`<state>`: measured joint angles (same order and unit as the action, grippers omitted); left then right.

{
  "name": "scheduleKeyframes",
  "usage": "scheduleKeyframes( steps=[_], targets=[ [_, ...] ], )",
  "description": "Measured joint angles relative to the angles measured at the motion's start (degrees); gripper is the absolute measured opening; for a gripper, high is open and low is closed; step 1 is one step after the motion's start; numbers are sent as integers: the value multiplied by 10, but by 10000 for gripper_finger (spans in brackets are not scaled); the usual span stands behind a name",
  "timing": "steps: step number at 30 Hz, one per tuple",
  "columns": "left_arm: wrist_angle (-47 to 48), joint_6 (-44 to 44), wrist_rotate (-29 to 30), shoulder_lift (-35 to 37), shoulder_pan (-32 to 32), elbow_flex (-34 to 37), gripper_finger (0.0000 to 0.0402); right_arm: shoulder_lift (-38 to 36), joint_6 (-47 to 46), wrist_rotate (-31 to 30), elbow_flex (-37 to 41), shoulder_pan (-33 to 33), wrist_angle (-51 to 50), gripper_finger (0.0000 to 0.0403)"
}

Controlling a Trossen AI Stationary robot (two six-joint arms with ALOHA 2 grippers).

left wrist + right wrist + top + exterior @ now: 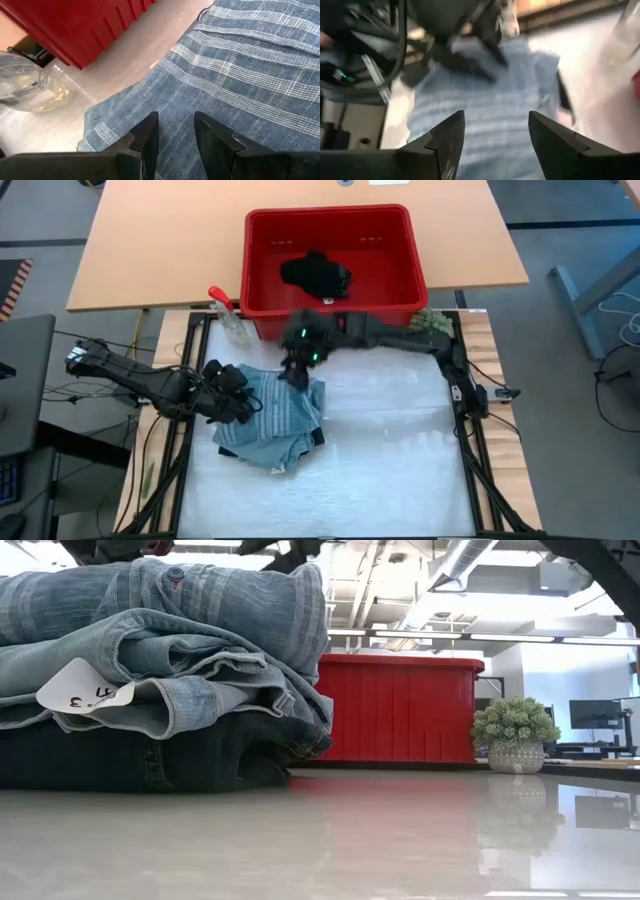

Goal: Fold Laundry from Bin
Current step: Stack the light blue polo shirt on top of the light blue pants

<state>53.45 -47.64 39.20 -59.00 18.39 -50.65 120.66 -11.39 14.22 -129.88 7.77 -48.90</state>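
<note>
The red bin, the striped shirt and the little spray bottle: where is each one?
Red bin (262, 275): high view, on its left wall.
Striped shirt (285, 408): high view, middle of the top fold.
Spray bottle (232, 323): high view, on its clear body.

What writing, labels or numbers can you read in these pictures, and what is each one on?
No text reads clearly in any view.
White tag on the folded jeans: dark handwritten marks, not legible.
Red bin, spray bottle, striped shirt: no lettering visible.
</note>
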Motion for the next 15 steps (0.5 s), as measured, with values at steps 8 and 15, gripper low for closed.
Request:
scheduleKeyframes(
  steps=[8, 15],
  targets=[
    [-5, 0, -11, 0, -4, 0, 114, 2, -102, -232, 1, -63, -104, 191],
    [-7, -1, -15, 0, -4, 0, 114, 17, -116, -206, 2, -50, -141, 142]
  ],
)
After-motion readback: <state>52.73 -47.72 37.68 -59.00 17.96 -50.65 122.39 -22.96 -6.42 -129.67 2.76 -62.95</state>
